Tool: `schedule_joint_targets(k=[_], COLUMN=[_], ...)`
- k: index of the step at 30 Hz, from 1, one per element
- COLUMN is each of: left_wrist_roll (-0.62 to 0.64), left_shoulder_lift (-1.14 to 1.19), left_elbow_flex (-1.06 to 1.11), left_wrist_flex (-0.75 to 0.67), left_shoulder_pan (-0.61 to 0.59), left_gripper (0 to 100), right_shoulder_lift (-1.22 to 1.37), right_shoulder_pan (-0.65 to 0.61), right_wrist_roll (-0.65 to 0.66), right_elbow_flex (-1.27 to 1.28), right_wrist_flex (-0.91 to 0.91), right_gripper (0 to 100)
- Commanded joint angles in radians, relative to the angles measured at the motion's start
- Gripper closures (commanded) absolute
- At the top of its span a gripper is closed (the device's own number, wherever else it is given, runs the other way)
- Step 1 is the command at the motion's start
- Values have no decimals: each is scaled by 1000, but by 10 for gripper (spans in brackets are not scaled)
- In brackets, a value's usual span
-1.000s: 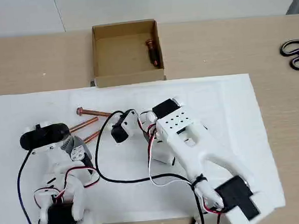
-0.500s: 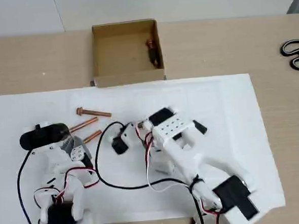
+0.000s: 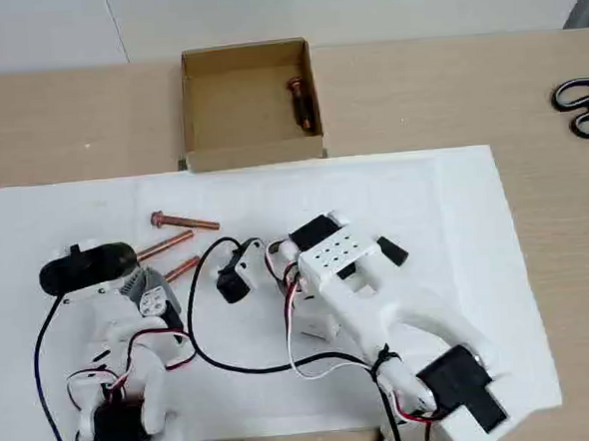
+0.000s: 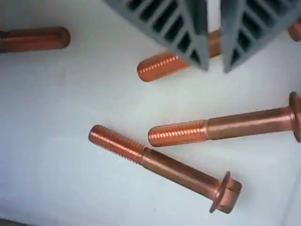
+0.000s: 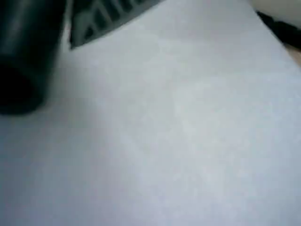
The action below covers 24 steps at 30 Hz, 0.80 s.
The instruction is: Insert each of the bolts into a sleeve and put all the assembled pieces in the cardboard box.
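Three copper bolts lie on the white paper at the left. My left gripper hovers at their near ends. In the left wrist view its grey fingers stand almost together, above one bolt, holding nothing. Other bolts lie free beside it. My right gripper is at mid paper, shut on a black sleeve. The cardboard box at the back holds one assembled piece.
Scissors lie on the bare table at the far right. The white paper covers the front of the table. A black cable loops between the two arms. Free paper lies right of the right arm.
The right arm has drawn back toward the table's front, away from the box, and a black sleeve now shows on the paper to its right. The left arm and the bolts have not moved.
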Motion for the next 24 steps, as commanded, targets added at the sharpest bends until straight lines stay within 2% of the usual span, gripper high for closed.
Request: schedule_joint_targets(k=[1,18,22,24], left_wrist_roll=[-6,-6,-6,-6], left_shoulder_lift=[-11,-11,-11,-11], left_elbow_flex=[-7,-7,-7,-7], left_wrist_flex=[-23,-21,-21,-21], left_shoulder_pan=[5,2,0,0], left_gripper=[993,993,993,993], right_shoulder_lift=[-2,104,105,105], right_shoulder_pan=[-10,-5,-7,-7], right_wrist_roll=[-6,-35,-49,-44], right_elbow_flex=[2,5,5,5], right_wrist_flex=[-18,-68,-74,-73], right_gripper=[913,903,810,798])
